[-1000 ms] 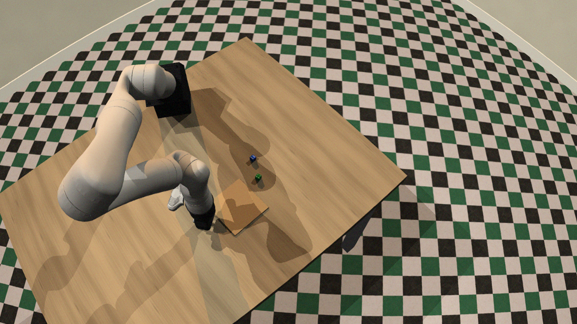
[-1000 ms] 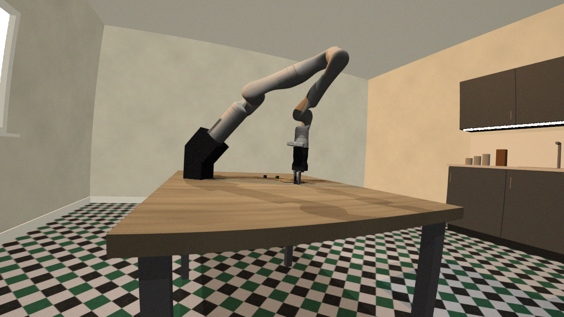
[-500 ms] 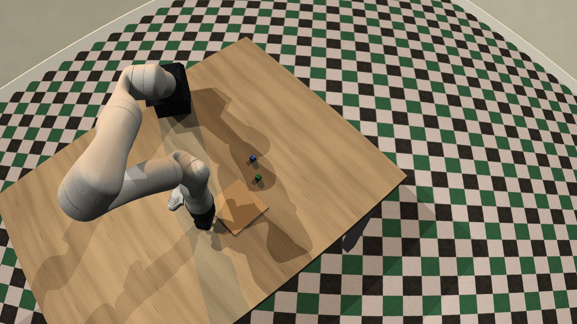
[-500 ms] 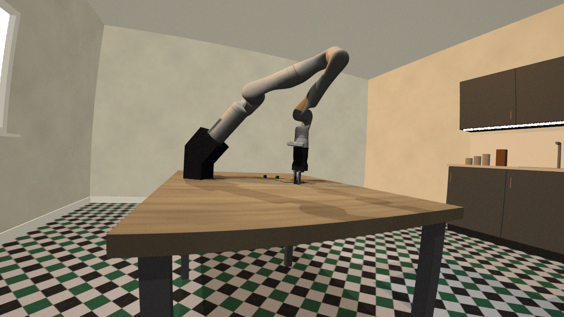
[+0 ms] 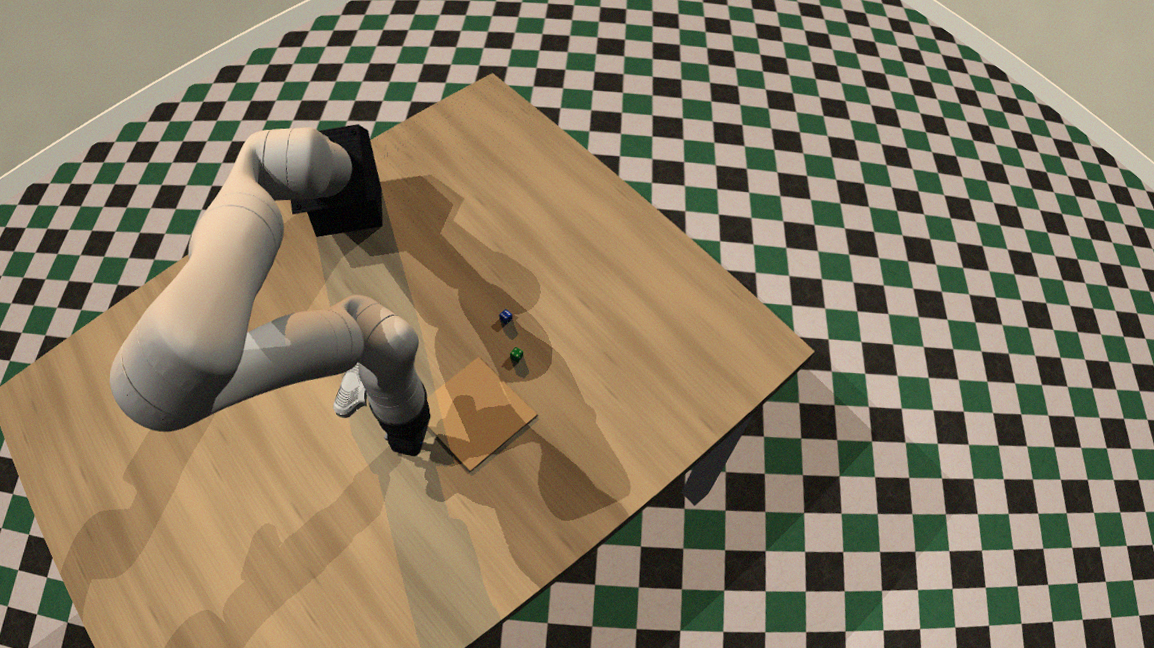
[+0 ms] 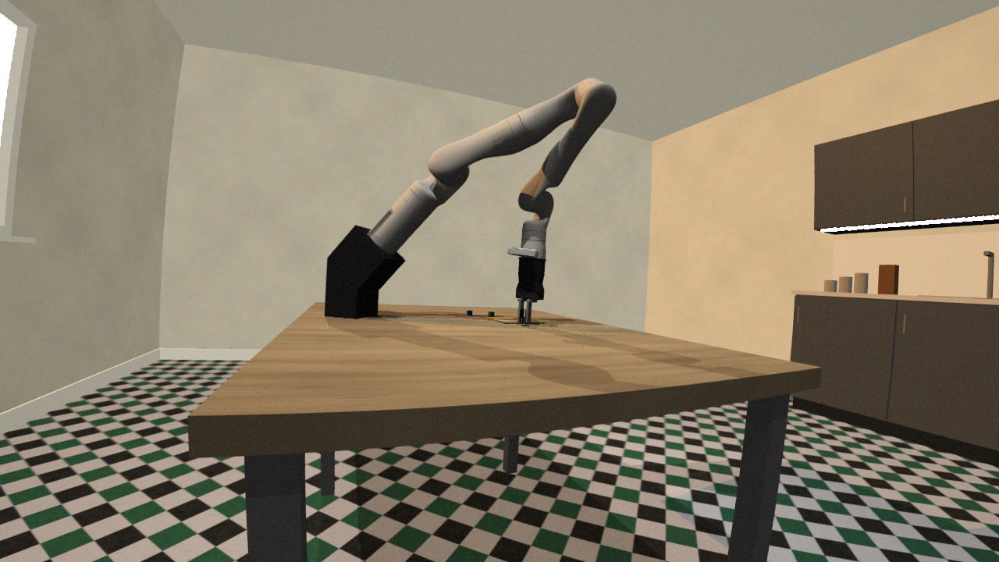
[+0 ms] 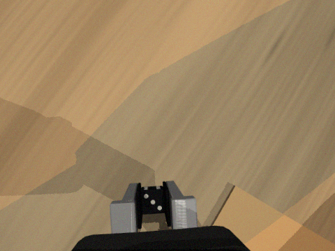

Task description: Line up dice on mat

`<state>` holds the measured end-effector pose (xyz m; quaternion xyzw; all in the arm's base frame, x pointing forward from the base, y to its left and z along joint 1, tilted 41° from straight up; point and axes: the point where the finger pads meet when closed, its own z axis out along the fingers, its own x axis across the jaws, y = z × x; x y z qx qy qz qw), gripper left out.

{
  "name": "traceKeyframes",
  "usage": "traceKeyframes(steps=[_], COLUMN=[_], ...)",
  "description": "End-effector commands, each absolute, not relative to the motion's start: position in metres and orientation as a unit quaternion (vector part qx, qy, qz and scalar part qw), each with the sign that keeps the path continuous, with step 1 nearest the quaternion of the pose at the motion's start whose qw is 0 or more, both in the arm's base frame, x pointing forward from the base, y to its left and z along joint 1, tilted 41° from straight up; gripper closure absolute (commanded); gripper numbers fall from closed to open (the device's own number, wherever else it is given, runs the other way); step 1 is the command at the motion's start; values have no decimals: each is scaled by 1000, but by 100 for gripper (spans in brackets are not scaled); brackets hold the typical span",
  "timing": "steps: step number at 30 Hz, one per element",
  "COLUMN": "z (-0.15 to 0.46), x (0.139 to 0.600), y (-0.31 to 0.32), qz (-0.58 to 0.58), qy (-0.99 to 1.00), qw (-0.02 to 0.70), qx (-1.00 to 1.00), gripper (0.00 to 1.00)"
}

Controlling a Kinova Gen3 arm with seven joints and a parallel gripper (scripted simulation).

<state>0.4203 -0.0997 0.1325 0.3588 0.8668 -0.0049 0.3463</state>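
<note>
My gripper (image 7: 152,197) is shut on a black die (image 7: 153,201) whose top face shows three white pips. It holds the die low over the table, just off the left corner of the orange mat (image 5: 479,410). The gripper also shows in the top view (image 5: 407,442) and the exterior view (image 6: 524,315); the black die is hidden there. A blue die (image 5: 504,316) and a green die (image 5: 515,353) lie on the bare table beyond the mat's far corner. The mat lies flat, with nothing on it.
The robot's black base (image 5: 347,181) stands at the table's back edge. The arm's elbow (image 5: 175,369) hangs over the left part of the table. The table's right edge (image 5: 736,421) is well past the mat.
</note>
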Motion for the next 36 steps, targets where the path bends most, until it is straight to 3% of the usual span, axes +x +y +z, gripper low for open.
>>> traceKeyframes(steps=[1, 36], z=[143, 201], x=[419, 371], y=[-99, -79], qz=[-6, -6], qy=[865, 865], qw=[353, 353], qx=[357, 357], gripper=[66, 66])
